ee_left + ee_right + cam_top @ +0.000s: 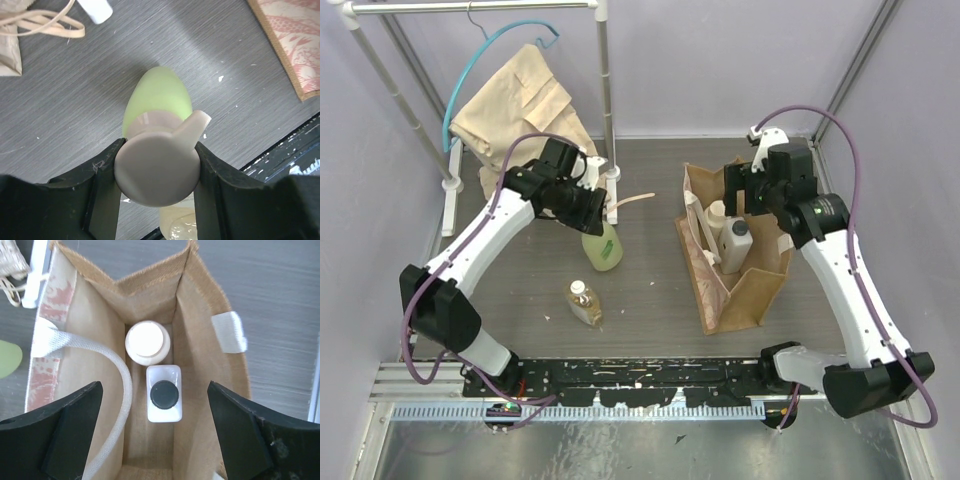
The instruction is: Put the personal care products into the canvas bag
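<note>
Sitting loose on the table [650, 290] at lower centre of the top view, amber bottle [584, 303]; just above it, left gripper [157, 172] is clamped on the cap of the green-yellow bottle [157, 95]; right of centre, canvas bag [752, 290] stands open, holding cream bottle [147, 342] and white black-capped bottle [164, 392] side by side; right gripper [748, 190] hangs over its mouth, fingers apart.

The canvas bag [752, 295] stands right of centre holding the cream round-capped bottle [716, 213] and the white rectangular bottle [733, 250], with the right gripper [746, 198] above its far end. To its left, the left gripper [592, 222] meets the top of the translucent green-yellow bottle [604, 250]. The amber bottle [585, 304] sits nearer the arm bases, and a beige garment [515, 105] hangs far left.
</note>
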Tool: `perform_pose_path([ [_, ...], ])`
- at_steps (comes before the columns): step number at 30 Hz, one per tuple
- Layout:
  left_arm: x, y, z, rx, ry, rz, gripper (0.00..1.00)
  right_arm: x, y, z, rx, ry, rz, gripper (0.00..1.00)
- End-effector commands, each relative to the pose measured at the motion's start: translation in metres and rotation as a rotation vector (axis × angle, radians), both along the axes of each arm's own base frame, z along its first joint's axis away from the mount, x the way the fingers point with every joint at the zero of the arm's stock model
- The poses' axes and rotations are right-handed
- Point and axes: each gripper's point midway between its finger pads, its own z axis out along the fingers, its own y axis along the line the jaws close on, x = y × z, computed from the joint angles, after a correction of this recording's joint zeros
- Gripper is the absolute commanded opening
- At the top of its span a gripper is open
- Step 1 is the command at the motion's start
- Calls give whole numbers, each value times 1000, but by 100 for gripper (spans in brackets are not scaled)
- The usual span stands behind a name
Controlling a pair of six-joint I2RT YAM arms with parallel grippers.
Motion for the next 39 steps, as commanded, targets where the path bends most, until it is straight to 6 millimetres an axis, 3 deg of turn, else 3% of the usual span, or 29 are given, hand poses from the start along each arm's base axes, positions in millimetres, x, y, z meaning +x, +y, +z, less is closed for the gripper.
perform_pose_path([
  [1,-2,-27,79,-143,-164,-54,0,-2,-16,52,-19,-162,-57,91],
  [5,-13,-39,122,-183,-237,-97,0,4,-43,49,-112,-168,-187,90],
  [8,-23,-46,158,-210,-294,-115,0,8,-61,24,-162,-99,-252,89],
  [11,-36,-48,181,-226,-307,-112,0,11,-71,-2,-167,-34,-280,86],
  [15,-53,-54,209,-259,-350,-134,0,13,-77,-20,-151,5,-294,84],
  [18,-67,-61,232,-307,-385,-166,0,13,-80,-29,-150,26,-297,73],
  [22,-86,-72,261,-357,-428,-220,0,15,-77,-34,-130,27,-286,43],
  [25,-96,-83,272,-390,-450,-259,0,15,-74,-35,-114,29,-278,26],
  [33,-99,-125,270,-404,-446,-346,0,17,-46,-36,-2,29,-170,4],
  [39,-98,-154,268,-415,-450,-389,0,20,-43,-45,8,48,-164,3],
])
